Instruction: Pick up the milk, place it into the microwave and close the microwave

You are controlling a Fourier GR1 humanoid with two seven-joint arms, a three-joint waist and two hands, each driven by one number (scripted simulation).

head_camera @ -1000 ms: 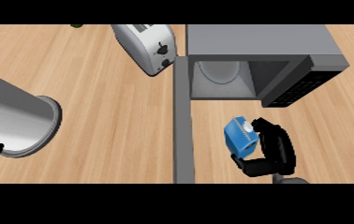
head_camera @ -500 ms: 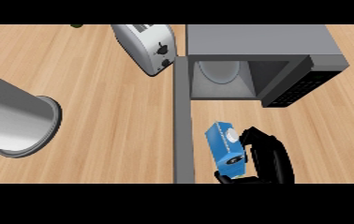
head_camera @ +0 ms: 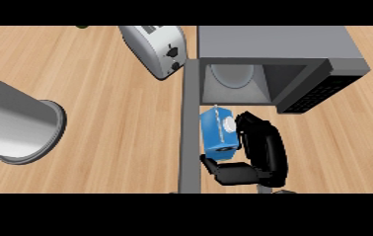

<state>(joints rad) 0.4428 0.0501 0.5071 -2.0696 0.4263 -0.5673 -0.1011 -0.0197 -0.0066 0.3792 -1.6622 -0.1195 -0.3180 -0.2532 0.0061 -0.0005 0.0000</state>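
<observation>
Right hand at the near edge of the counter, fingers and thumb curled round the milk, a blue carton with a white cap. The carton is held just in front of the open microwave mouth, roughly upright, capped top up. Microwave door stands open along the carton's left side, edge-on. Grey cavity visible inside. Toaster stands left of the microwave at the far edge. Metal pot at the left edge, well apart. Left hand not visible
</observation>
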